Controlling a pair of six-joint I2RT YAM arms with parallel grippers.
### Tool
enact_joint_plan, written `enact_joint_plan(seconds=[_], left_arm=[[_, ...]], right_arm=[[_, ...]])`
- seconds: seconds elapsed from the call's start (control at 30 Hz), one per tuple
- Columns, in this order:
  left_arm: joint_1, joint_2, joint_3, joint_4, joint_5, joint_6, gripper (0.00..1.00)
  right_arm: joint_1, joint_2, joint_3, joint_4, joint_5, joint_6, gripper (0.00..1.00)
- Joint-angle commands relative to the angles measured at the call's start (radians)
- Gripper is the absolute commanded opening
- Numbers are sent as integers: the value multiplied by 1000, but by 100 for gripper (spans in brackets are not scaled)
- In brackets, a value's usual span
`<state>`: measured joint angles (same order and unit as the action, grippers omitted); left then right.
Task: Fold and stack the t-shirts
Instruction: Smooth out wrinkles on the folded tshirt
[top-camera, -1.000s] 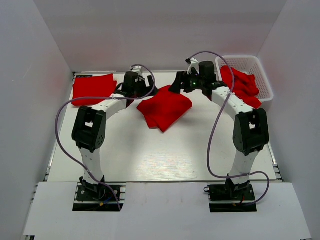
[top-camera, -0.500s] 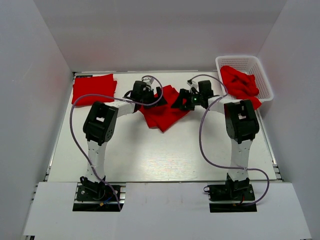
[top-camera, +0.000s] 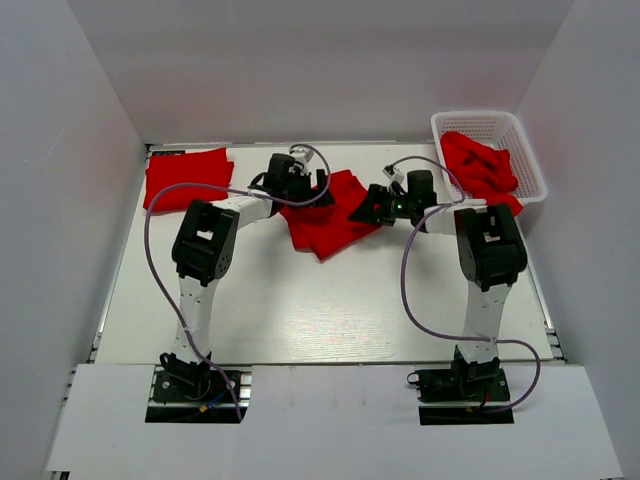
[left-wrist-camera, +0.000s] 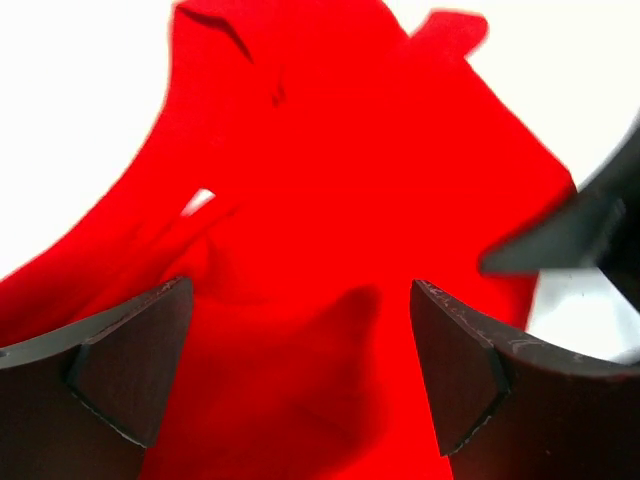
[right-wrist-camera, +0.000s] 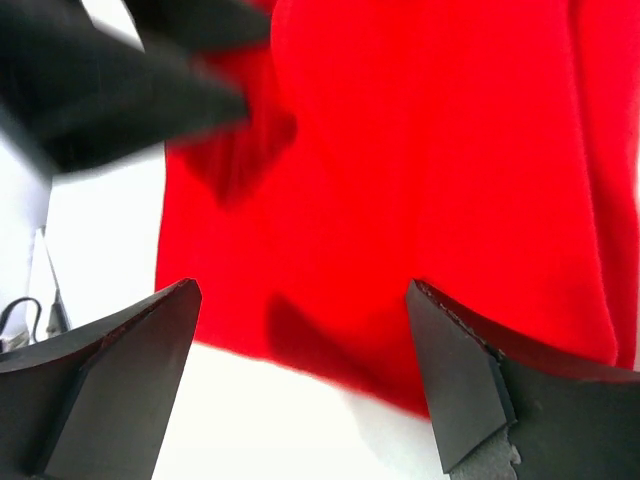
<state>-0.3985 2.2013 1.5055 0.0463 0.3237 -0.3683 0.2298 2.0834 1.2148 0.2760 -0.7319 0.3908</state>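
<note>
Now both arms crook low over the white counter, the left hand and right hand released, fingers spread wide and empty at either edge of the crumpled middle t-shirt. A second ago they reached further back. A folded t-shirt lies far left; more t-shirts heap in the basket far right. Bare counter stretches toward the bases.

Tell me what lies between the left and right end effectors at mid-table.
A crumpled bright red cloth t-shirt lies between the left end effector and the right end effector, clearest in the top external view.
</note>
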Motion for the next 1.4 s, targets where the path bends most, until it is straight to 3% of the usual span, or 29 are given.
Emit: enact_joint_plan(seconds=[0.0,0.1,0.3,0.5,0.63,0.8,0.97,1.23,1.37], left_arm=[[24,43,106,-89,32,109,100],[24,67,200,-138,44,118,100],[24,5,199,-129,77,137,100],[15,-161,107,-168,42,147,100],[6,-293,3,-165,-75,138,100],[15,-342,-65,-123,-98,127,100],[6,-258,-30,-111,-16,94,100],[6,-120,-60,53,97,2,100],[6,-52,-97,70,42,-44,100]], right_arm=[[-12,-66,-162,-54,129,-7,90],[5,-163,-346,14,166,54,90],[72,-253,-451,46,141,49,90],[106,-463,-359,-141,210,-24,90],[97,-496,-215,-274,324,-78,90],[97,-422,-52,-319,282,-98,90],[97,-296,52,-290,208,-76,90],[80,-114,81,-58,126,-12,90],[48,-7,59,162,124,58,90]])
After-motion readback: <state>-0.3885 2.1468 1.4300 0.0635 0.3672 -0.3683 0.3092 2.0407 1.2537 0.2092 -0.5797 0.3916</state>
